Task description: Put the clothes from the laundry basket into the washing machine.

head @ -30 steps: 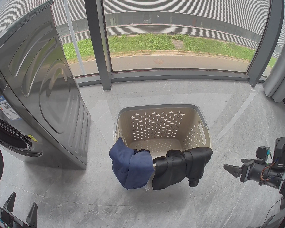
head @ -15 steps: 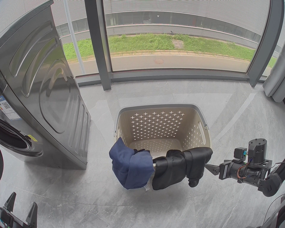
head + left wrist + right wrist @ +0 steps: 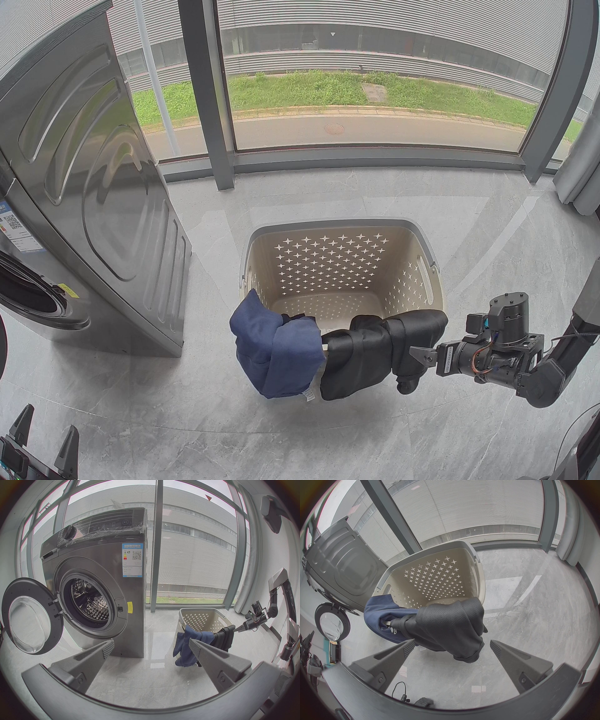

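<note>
A beige laundry basket (image 3: 340, 250) stands on the floor, with a blue garment (image 3: 275, 350) and a black garment (image 3: 369, 356) draped over its near rim. My right gripper (image 3: 417, 357) is open, level with the black garment's right hanging end and just short of it. From the right wrist, the black garment (image 3: 450, 623) hangs between and just beyond the spread fingers of the gripper (image 3: 450, 644). My left gripper (image 3: 47, 430) is open and empty, low at the near left. The washing machine (image 3: 93, 598) has its door (image 3: 28, 617) swung open.
The grey washing machine (image 3: 81, 187) stands left of the basket. A window wall and pillar (image 3: 209, 94) run behind. A curtain (image 3: 581, 169) hangs at the far right. Bare tiled floor (image 3: 187, 412) lies between the basket and me.
My right arm has swung left, bringing its open gripper from well right of the basket up to the black garment's hanging end. The left gripper and the clothes have not moved.
</note>
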